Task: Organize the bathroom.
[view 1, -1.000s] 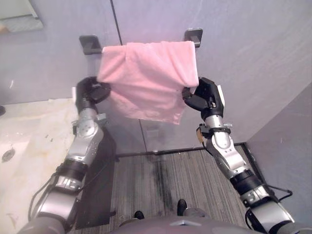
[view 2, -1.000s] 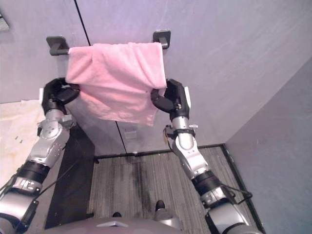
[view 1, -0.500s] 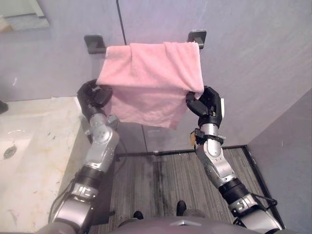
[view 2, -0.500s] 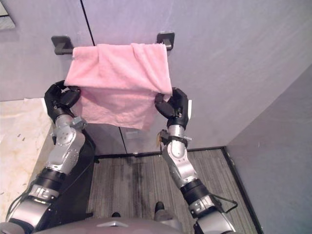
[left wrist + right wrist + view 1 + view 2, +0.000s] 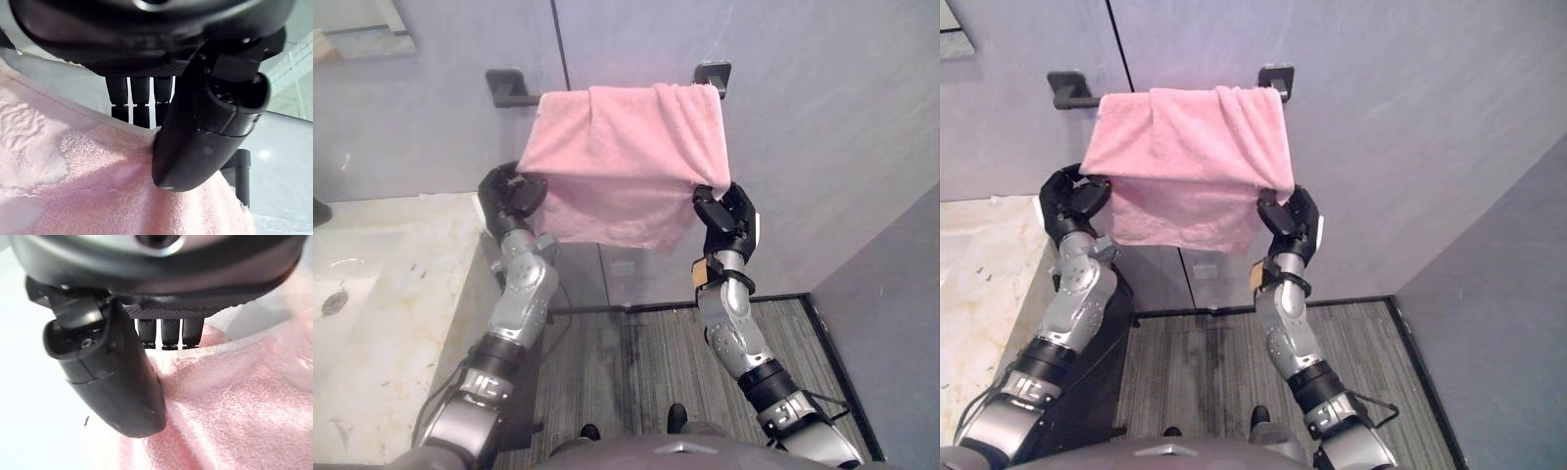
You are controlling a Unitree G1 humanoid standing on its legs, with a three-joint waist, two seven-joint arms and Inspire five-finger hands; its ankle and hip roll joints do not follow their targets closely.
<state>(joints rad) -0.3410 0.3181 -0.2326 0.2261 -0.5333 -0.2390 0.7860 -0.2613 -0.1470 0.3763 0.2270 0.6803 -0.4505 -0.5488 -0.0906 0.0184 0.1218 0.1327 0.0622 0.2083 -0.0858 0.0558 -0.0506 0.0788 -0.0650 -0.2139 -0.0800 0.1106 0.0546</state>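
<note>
A pink towel (image 5: 626, 157) hangs over the black wall rail (image 5: 514, 95), bunched toward the rail's right bracket (image 5: 713, 72). My left hand (image 5: 514, 193) pinches the towel's lower left edge, thumb (image 5: 205, 132) pressed on the cloth with the fingers (image 5: 141, 98) behind it. At the towel's lower right corner my right hand (image 5: 726, 217) grips the same way, its thumb (image 5: 117, 382) on the pink pile (image 5: 234, 406).
A pale marble counter (image 5: 382, 313) with a sink drain (image 5: 333, 304) lies to the left. A mirror's corner (image 5: 362, 29) shows at upper left. Grey walls close in behind and on the right; striped floor (image 5: 626, 362) below.
Both hands have moved a little sideways while holding the towel. The towel sits a little further right on the rail.
</note>
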